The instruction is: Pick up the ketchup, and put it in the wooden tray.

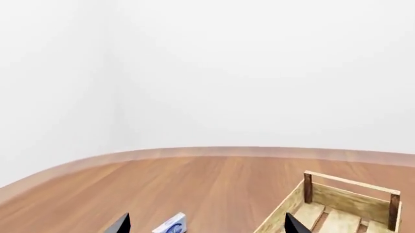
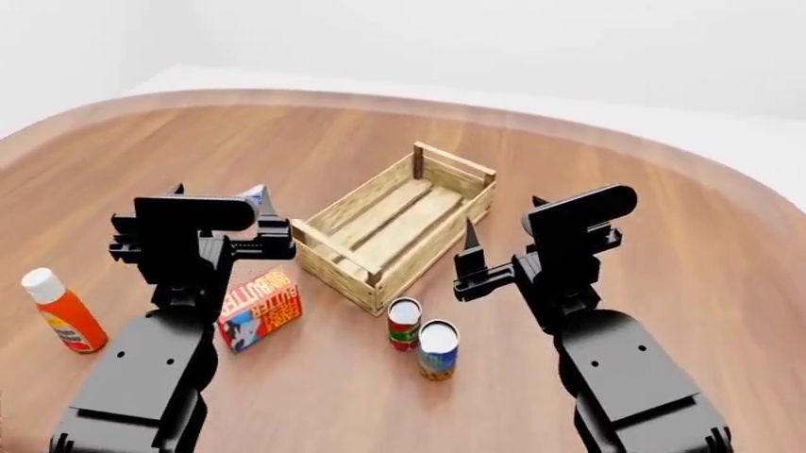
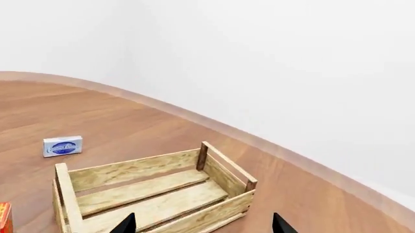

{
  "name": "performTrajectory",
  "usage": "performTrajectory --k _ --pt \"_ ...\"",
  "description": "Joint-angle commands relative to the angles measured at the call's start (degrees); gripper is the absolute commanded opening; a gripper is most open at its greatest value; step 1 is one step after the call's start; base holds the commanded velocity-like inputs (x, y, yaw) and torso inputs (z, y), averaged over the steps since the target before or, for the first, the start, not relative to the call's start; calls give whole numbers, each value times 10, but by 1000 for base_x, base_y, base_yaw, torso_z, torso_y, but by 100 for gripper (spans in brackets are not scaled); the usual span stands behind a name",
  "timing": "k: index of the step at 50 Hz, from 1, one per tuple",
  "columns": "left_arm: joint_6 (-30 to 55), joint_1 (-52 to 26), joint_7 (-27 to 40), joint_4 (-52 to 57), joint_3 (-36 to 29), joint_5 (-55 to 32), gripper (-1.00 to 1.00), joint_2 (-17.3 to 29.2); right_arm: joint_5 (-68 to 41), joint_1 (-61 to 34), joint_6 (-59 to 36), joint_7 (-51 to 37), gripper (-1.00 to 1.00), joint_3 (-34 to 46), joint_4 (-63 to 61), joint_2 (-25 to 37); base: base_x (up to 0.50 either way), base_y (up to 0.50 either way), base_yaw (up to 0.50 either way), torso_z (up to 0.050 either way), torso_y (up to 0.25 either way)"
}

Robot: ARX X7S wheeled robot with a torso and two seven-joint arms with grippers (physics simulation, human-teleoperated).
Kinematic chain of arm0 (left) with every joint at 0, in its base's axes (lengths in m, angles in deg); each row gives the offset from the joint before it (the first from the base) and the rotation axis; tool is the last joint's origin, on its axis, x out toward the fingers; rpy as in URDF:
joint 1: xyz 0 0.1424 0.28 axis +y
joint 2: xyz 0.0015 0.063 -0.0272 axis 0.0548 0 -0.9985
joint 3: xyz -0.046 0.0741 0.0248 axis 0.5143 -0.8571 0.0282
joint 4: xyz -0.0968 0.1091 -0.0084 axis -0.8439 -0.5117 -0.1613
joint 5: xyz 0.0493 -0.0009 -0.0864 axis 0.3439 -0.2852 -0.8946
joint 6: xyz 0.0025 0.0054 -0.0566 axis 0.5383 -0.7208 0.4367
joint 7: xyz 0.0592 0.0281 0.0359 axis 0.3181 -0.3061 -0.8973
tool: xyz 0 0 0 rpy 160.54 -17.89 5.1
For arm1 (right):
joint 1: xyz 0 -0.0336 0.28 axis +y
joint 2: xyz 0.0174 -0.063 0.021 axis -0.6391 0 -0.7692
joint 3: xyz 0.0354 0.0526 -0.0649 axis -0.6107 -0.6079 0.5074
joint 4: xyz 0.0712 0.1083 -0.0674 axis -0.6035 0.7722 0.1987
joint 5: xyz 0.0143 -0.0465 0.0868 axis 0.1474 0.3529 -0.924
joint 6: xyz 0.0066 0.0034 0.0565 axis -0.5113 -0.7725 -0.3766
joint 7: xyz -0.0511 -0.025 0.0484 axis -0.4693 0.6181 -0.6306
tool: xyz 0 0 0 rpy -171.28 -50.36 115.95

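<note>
The ketchup (image 2: 60, 311), a red-orange bottle with a white cap, stands upright on the table at the far left, apart from both grippers; only the head view shows it. The wooden tray (image 2: 330, 262) sits mid-table, empty; it also shows in the left wrist view (image 1: 350, 196) and the right wrist view (image 3: 129, 171). My left gripper (image 2: 221, 203) is open and empty, above the table left of the tray, its fingertips (image 1: 120, 224) wide apart. My right gripper (image 2: 504, 219) is open and empty, just above the tray's right side, its fingertips (image 3: 126, 225) wide apart.
A red-and-yellow box (image 2: 259, 310) lies between the ketchup and the tray. Two short cans (image 2: 403, 324) (image 2: 437, 349) stand in front of the tray. A small white-and-blue box (image 3: 63, 146) lies beyond the left gripper (image 1: 170, 224). The round wooden table's edge (image 2: 605, 123) curves behind.
</note>
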Motion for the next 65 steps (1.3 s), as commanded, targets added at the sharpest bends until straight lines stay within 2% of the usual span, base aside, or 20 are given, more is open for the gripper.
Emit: performTrajectory --k 1,34,43,53,65 --pt "-4 1 2 -4 -2 -1 100 2 -3 0 -1 -2 100 2 -3 2 411 97 0 0 0" --pt "-15 5 7 -8 -3 -7 100 6 -3 -3 5 -10 100 11 1 4 409 96 0 0 1" --pt "-27 17 7 3 1 -7 100 14 -6 -2 8 -12 100 8 -1 5 0 0 0 0 1" --pt "-24 50 11 47 30 -17 100 43 -11 5 9 -16 100 3 -3 7 0 0 0 0 0" --pt "5 124 46 128 114 -41 100 76 -21 13 5 -22 100 -8 -19 12 0 0 0 0 0"
